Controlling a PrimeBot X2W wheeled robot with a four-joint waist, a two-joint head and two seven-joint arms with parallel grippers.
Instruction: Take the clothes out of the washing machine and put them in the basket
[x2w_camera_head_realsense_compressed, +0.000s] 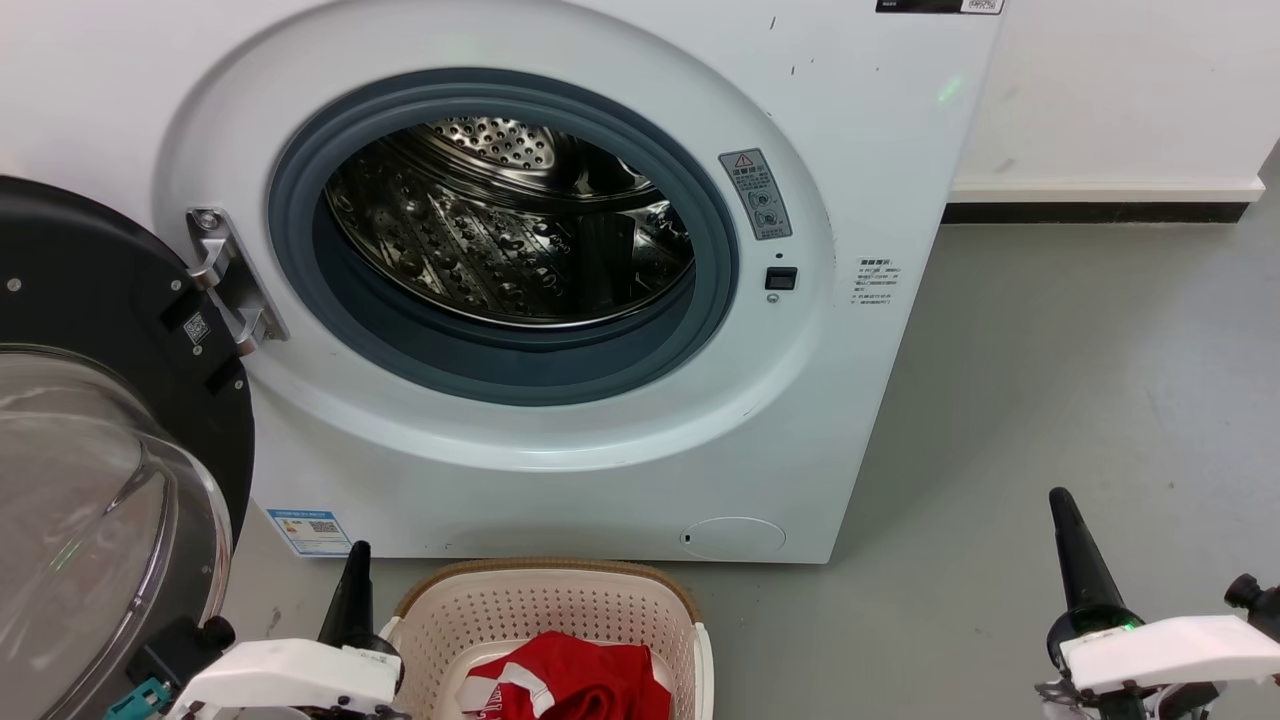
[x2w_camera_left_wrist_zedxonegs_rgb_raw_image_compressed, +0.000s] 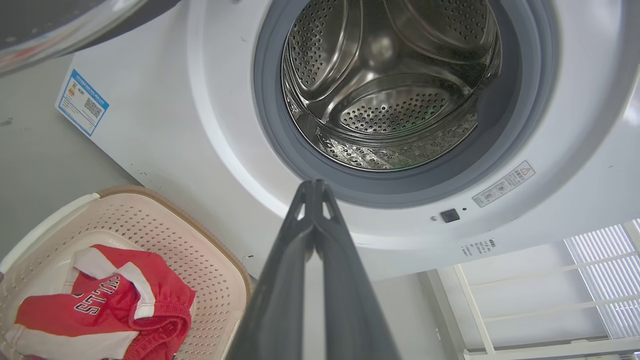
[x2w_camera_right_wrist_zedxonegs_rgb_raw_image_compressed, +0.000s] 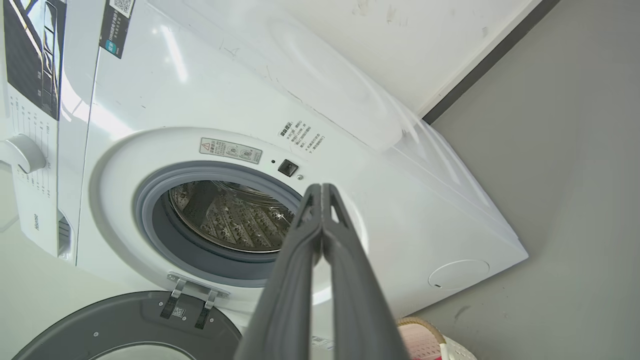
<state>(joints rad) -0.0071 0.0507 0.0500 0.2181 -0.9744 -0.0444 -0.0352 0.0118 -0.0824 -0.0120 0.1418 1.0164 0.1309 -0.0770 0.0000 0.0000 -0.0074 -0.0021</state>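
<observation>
Before the washer | left gripper low beside basket, fingers pressed together, pointing forward | right gripper low over floor, fingers together | clothes in basket

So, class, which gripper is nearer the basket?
Left. The left gripper is just beside the basket, at its left rim; the right gripper is far off to its right.

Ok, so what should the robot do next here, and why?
Probably just back away and stop: the drum of the washing machine looks empty, the clothes lie in the basket, and the left tool and right tool are both shut, holding nothing.
</observation>
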